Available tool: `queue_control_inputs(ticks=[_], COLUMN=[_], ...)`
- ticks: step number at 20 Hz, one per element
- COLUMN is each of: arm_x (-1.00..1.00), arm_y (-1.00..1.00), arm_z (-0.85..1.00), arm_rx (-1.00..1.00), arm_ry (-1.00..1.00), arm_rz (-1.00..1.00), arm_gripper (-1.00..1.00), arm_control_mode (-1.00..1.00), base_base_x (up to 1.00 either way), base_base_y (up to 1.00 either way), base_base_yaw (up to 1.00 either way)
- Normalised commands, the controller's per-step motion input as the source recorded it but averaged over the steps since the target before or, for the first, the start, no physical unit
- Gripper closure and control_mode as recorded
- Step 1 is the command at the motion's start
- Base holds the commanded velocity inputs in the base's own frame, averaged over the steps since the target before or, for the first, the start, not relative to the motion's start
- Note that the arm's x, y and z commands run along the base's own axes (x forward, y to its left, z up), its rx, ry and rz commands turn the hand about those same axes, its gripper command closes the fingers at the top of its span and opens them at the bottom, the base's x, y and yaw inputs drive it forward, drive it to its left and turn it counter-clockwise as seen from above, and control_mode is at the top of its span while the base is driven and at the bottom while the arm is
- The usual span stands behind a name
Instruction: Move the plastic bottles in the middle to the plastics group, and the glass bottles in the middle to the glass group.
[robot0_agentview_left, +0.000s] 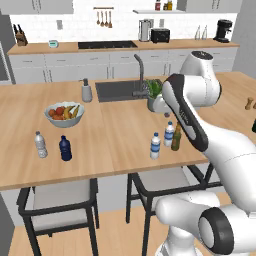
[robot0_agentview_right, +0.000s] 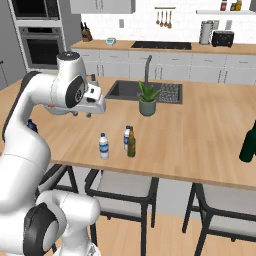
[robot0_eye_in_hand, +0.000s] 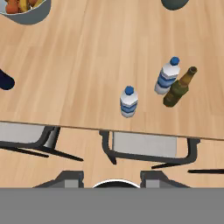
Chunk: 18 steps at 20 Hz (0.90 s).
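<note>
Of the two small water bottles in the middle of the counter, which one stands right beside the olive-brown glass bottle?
The water bottle farther from the counter edge stands beside the olive-brown glass bottle. The other water bottle stands alone, nearer the edge.

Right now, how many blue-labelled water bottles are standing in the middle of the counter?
2. One water bottle stands alone nearer the counter's front edge; the other water bottle stands just behind it, right beside the olive-brown glass bottle. None seems hidden.
</note>
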Motion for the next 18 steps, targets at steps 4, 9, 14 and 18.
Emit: queue_control_inputs(ticks=[4,9,14,18], arm_x=[-0.02,0.48,0.54,0.58], arm_y=[0.0,0.26,-0.05,-0.13], arm_z=[-0.11,-0.27,-0.12,-0.37], arm_rx=[0.0,-0.18,-0.11,-0.01], arm_ry=[0.0,0.09,0.17,0.06], arm_rz=[-0.02,-0.14,-0.11,-0.01], arm_gripper=[-1.0,-1.0,-1.0,-1.0], arm_control_mode=[-1.0,-1.0,-1.0,-1.0], base_base_x=[0.0,0.0,0.0,0.0], base_base_y=[0.0,0.0,0.0,0.0], base_base_yaw=[0.0,0.0,0.0,0.0])
